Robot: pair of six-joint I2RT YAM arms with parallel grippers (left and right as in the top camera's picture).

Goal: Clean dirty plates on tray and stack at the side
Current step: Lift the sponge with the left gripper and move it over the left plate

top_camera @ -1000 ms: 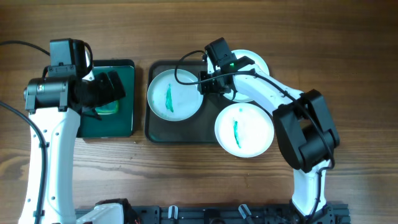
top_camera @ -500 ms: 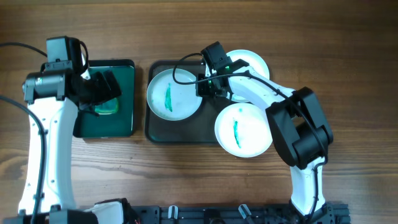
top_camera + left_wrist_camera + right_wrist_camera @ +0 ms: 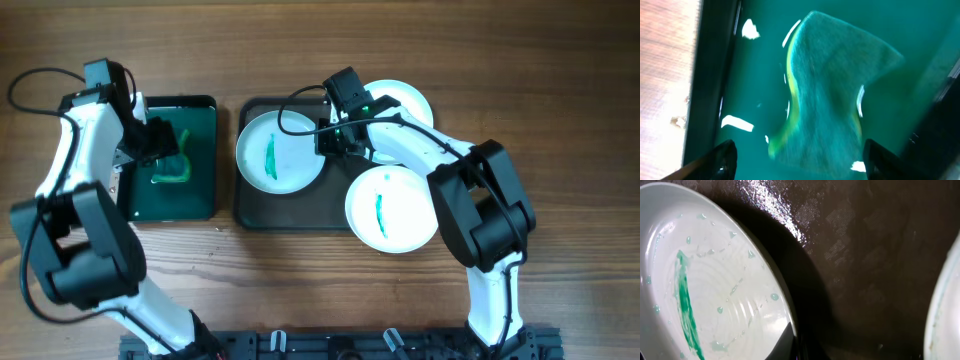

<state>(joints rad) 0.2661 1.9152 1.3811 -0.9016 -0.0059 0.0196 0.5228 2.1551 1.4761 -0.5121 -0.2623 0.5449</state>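
Observation:
Three white plates with teal smears show in the overhead view. One plate (image 3: 280, 150) lies on the dark grey tray (image 3: 290, 207), a second (image 3: 392, 208) overlaps the tray's front right corner, and a third (image 3: 408, 100) at the back right is partly hidden by my right arm. My right gripper (image 3: 335, 138) is shut on the right rim of the first plate (image 3: 715, 290), with one finger (image 3: 785, 347) lying on the rim. My left gripper (image 3: 155, 142) is open just above a teal cloth (image 3: 830, 95), with its fingertips (image 3: 722, 160) on either side of the cloth.
The cloth (image 3: 172, 172) lies in a smaller green tray with a black rim (image 3: 195, 195), left of the dark tray. Another plate's rim (image 3: 945, 300) shows at the right edge of the right wrist view. Bare wooden table surrounds both trays.
My left arm has come down towards the green tray, uncovering the cloth in the overhead view. My right gripper has barely moved at the plate's rim.

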